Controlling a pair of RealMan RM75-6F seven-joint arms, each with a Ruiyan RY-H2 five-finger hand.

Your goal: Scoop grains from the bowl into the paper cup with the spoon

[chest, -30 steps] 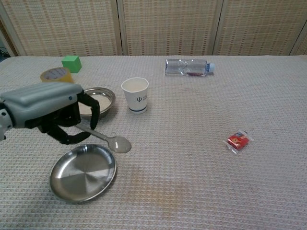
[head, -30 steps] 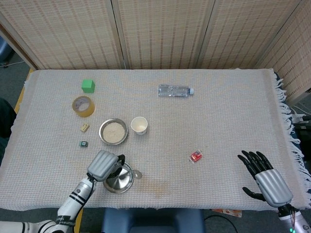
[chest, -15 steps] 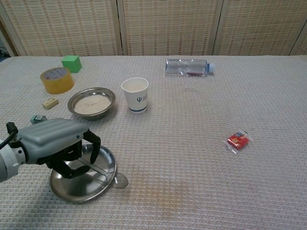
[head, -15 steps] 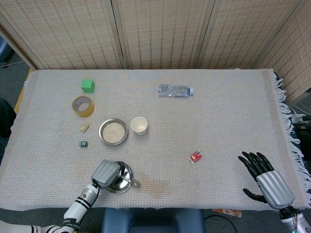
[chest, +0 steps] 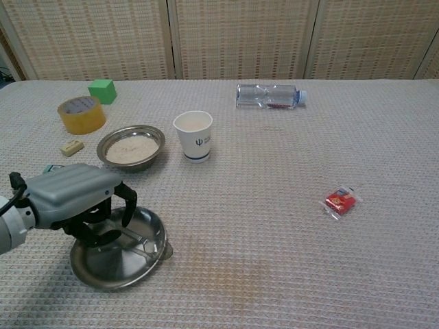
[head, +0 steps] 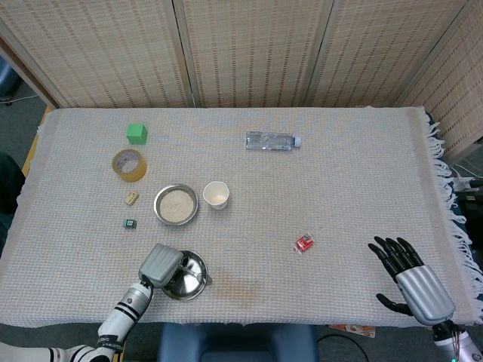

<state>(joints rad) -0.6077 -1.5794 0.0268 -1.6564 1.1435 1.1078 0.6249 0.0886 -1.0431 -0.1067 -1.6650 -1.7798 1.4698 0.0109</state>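
The steel bowl of grains stands left of centre, with the white paper cup upright just to its right. Nearer the front edge lies a shallow steel plate. My left hand hangs over the plate's left side, fingers curled around the handle of the metal spoon. The spoon lies low across the plate, its scoop end at the plate's right rim. My right hand hovers open at the table's front right, fingers spread, holding nothing.
A clear bottle lies on its side at the back. A tape roll, a green cube and two small items sit to the left. A red packet lies right of centre.
My left hand came down to the steel plate, carrying the spoon, which now lies in the plate. The right hand stayed almost still.
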